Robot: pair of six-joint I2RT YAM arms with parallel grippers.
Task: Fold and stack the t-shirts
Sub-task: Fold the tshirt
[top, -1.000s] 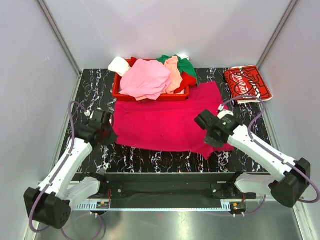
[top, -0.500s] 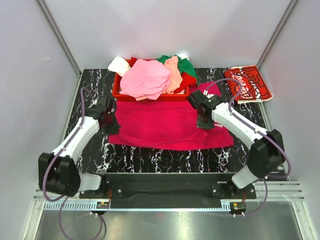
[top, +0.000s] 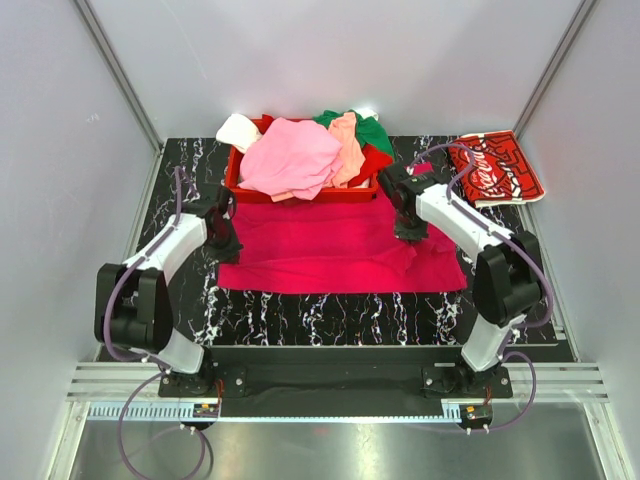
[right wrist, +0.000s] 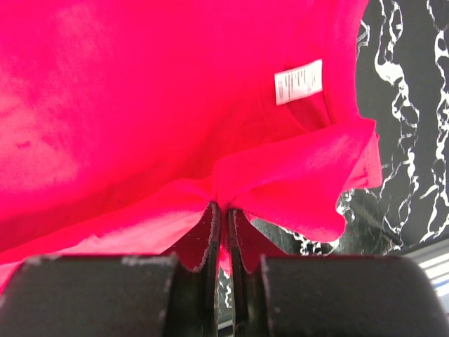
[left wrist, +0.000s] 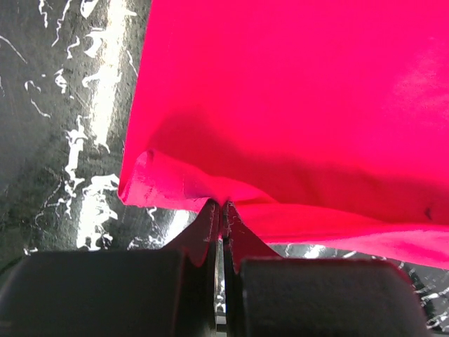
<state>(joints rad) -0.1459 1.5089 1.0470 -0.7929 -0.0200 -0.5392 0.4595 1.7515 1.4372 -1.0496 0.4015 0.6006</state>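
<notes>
Both left tool (left wrist: 218,205), right tool (right wrist: 223,208) pinch magenta tee (top: 330,245); label (right wrist: 298,82) wrist-only.

Just in front of the smooth, shiny red plastic basket (top: 352,191), the plain magenta t-shirt (top: 330,250) is soft matt cloth with a small white label (right wrist: 298,81). The black, white-veined worktop (top: 300,315) under it is smooth and glossy like polished stone. Right of the basket, the red t-shirt with white script (top: 495,168) is matt cloth too, and the left gripper (left wrist: 219,210) and right gripper (right wrist: 223,214) look matt, grainy black plastic.
</notes>
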